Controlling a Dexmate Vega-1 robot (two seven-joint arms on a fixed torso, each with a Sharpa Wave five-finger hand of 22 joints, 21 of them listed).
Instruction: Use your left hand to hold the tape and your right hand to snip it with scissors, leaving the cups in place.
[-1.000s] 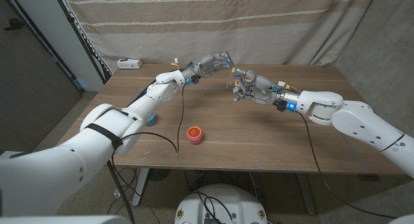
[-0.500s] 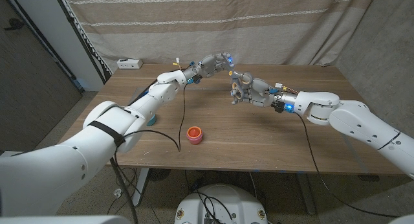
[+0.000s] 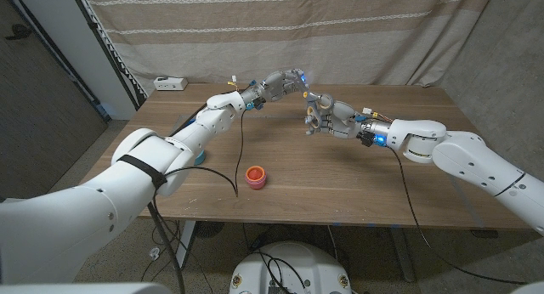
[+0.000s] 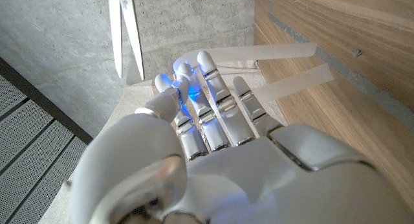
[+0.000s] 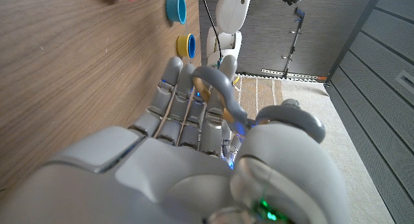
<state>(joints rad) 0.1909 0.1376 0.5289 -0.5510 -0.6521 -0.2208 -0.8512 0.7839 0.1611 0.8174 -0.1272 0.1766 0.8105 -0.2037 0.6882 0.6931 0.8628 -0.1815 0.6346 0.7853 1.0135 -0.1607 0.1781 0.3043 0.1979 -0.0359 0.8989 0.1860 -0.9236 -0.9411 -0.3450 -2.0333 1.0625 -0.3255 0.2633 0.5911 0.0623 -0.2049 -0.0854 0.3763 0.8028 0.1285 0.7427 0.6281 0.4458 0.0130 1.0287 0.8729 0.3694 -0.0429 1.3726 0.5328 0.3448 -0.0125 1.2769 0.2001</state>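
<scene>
The left hand (image 3: 285, 81) is raised over the far middle of the wooden table (image 3: 340, 171), its fingers (image 4: 213, 98) drawn close together. From the left wrist view, strips of pale tape (image 4: 272, 54) run out past those fingertips toward the table's edge; the pinch itself is hidden behind the fingers, so whether the tape is actually clamped cannot be told. In the head view the tape is too thin to make out between the two hands.

Just to the right of the left hand, a little lower and nearer the robot, the right hand (image 3: 325, 115) is closed on a pair of scissors (image 5: 217, 88), with the grey handle loops threaded among its fingers and thumb. The two steel blades (image 4: 125, 30) show in the left wrist view, parted in a narrow V with their tips just beyond the left hand's fingertips, near the tape strips but not plainly touching them.

The cups stand well apart from both hands: an orange-red cup (image 3: 255, 176) on the near middle of the table, nearer the robot than either hand, and a blue cup (image 5: 175, 8) and a yellow cup (image 5: 186, 44) close together (both clear in the right wrist view) beside the left arm. A white box (image 3: 169, 83) sits at the table's far left corner, left of the left hand.
</scene>
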